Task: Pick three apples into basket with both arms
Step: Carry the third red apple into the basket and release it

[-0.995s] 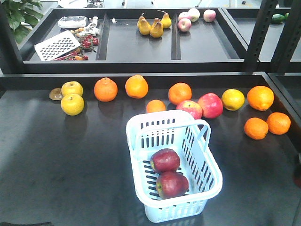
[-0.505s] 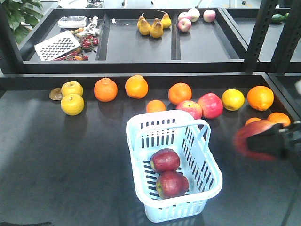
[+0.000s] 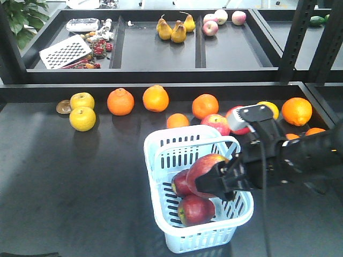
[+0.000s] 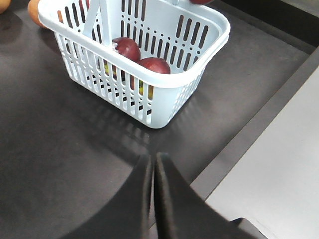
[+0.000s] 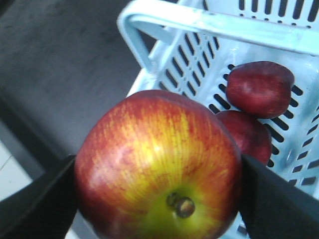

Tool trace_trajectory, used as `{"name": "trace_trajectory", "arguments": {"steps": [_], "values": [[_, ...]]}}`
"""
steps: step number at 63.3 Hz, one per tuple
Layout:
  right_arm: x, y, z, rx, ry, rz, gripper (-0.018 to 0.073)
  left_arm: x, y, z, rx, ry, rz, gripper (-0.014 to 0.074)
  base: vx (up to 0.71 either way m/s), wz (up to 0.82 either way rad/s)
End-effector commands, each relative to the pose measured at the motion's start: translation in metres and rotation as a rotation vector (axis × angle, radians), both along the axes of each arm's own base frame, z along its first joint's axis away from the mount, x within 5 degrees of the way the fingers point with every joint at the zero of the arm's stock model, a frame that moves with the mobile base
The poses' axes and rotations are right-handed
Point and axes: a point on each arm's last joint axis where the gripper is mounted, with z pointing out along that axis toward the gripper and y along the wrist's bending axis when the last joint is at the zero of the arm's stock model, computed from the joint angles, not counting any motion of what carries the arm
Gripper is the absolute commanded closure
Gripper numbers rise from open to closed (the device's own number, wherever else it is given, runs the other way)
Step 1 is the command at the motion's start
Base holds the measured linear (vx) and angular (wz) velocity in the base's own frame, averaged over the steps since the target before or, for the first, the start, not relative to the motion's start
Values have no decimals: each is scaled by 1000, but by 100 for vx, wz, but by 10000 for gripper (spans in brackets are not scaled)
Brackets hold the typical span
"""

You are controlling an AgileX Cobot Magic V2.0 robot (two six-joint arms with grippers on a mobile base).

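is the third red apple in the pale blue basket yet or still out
Out. The third red apple sits clamped in the right gripper above the pale blue-white plastic basket, where two dark red apples lie.

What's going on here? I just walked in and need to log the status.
The right gripper holds a red apple over the pale blue basket, which already has two apples in it. The left gripper is shut and empty, near the basket. Oranges and other fruit remain on the table.

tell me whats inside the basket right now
Two dark red apples lie on the floor of the basket. The right gripper holds a third apple above them, hiding part of the rear one in the front view.
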Motion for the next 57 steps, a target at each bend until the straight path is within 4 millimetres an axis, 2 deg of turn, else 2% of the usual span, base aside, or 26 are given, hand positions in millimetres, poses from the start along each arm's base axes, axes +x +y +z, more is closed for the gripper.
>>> {"name": "trace_trajectory", "arguments": {"steps": [1,8,16,21,31,38,44,52,57], "values": [[12,4,6,45,-45,-64,263,4,-1,11,-56,-30,38,603,0,0],[19,4,-4,34,-30,-81,48,4,-1,11,-56,-30,38,603,0,0],[23,3,-4,31,-56,-107,-125,4,-1,11,-56,-30,38,603,0,0],[24,3,-3,31,-62,-112,-171,4,-1,11,-56,-30,38,603,0,0],[24,3,-3,29,-65,-108,-156,4,-1,11,-56,-30,38,603,0,0],[21,4,-3,26,-55,-81,-112,4,-1,11,-56,-30,38,603,0,0],[18,5,-2,30,-36,-49,-18,4,-1,11,-56,-30,38,603,0,0],[7,7,4,32,-26,33,207,4,-1,11,-56,-30,38,603,0,0],[-2,7,12,35,-44,97,402,4,-1,11,-56,-30,38,603,0,0]]}}
